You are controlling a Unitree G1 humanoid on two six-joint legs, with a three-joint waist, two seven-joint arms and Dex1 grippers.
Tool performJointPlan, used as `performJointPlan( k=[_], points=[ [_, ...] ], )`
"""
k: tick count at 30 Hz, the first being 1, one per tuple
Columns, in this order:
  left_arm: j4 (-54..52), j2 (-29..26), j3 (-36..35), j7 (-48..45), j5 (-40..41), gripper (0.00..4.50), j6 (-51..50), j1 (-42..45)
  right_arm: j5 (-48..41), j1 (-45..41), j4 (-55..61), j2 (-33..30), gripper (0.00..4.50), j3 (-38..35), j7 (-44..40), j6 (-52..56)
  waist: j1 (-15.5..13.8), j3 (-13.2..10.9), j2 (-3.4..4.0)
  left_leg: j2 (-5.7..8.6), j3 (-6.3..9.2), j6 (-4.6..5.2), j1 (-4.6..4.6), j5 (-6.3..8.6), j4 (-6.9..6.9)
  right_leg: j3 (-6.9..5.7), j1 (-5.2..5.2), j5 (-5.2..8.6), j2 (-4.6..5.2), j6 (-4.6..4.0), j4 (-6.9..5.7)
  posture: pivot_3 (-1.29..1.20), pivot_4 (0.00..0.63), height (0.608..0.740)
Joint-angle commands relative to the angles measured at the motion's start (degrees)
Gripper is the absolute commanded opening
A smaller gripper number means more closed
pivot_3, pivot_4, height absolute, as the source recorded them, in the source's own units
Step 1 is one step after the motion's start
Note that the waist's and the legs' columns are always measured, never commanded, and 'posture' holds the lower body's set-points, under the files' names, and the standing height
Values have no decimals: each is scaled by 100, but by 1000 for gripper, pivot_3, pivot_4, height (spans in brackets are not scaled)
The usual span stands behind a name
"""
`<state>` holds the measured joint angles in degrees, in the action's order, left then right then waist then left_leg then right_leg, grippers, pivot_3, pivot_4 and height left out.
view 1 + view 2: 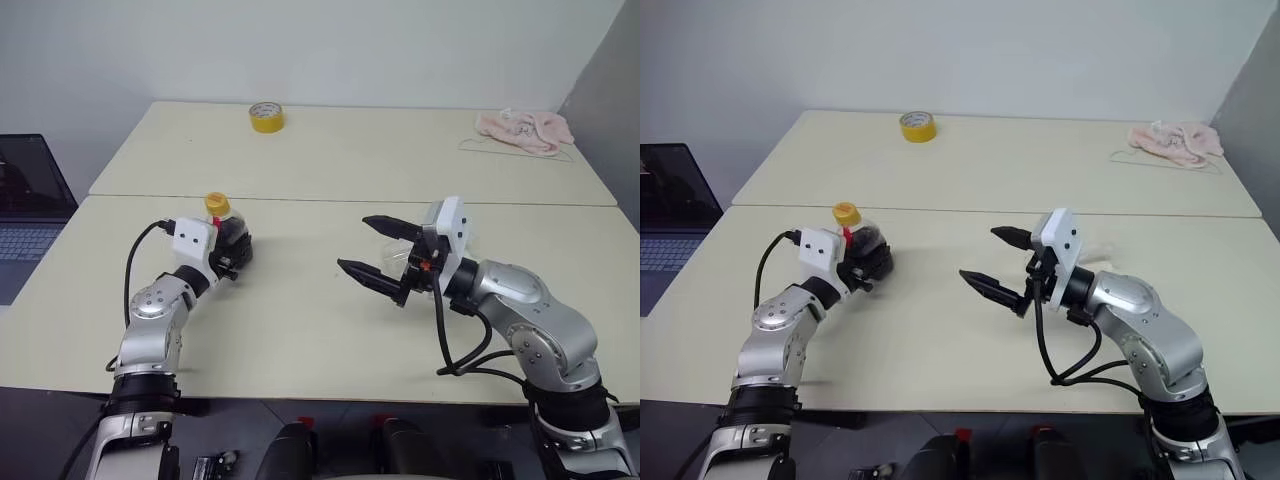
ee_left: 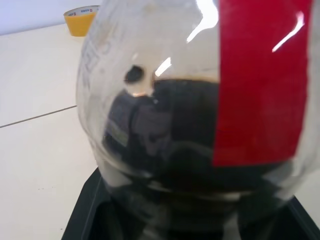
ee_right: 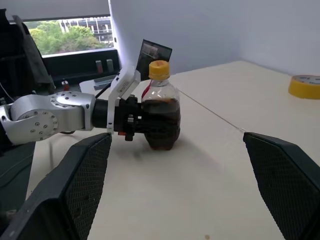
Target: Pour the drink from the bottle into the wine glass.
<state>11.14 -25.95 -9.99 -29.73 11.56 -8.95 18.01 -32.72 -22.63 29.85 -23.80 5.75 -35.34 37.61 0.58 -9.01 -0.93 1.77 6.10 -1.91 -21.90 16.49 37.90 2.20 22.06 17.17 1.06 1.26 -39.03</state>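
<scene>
The bottle (image 1: 222,222) stands upright on the near table at the left, yellow cap on, red strip at its neck. The dark drink (image 2: 175,135) fills its lower half. My left gripper (image 1: 236,250) is shut on the bottle's body, one finger on each side, seen clearly in the right wrist view (image 3: 131,122). My right gripper (image 1: 353,243) hangs open above the table's middle, pointing toward the bottle and well apart from it. The wine glass is mostly hidden behind my right wrist; a faint clear shape (image 1: 1097,250) shows there.
A yellow tape roll (image 1: 266,117) lies on the far table, and a pink cloth (image 1: 525,130) on a wire hanger at its far right. A laptop (image 1: 25,215) sits off the table's left edge. A seam (image 1: 330,199) divides the two tables.
</scene>
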Motion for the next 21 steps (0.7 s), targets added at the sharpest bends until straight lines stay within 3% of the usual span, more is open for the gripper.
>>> performJointPlan(
  k=[1,10,15,21],
  points=[
    [-969,65,128,152,-4,1881,-203,-156,-199,-343,131,99,4500,-180,324,337,7,0,0,0,0,0,-3,0,0,1,2,0,0,0,-1,0,150,740],
    [-2635,526,948,990,-793,1616,-601,-455,-311,-1223,-250,690,4500,-180,1143,1102,11,-1,-1,0,-2,0,-11,0,-1,3,11,-1,0,-1,-4,0,150,740],
    [-2712,854,1510,1363,-1347,1536,-658,-414,-47,-1457,-551,1111,4500,77,1419,1041,41,-1,-1,1,-5,0,-11,0,-2,4,13,-1,0,-1,-6,0,150,740],
    [-2576,898,1698,1518,-1705,1397,-645,-300,376,-1574,-667,1154,4500,406,1334,743,98,-1,-1,1,-5,0,-13,0,-3,3,17,-1,-1,-1,-7,0,150,740]
  ],
)
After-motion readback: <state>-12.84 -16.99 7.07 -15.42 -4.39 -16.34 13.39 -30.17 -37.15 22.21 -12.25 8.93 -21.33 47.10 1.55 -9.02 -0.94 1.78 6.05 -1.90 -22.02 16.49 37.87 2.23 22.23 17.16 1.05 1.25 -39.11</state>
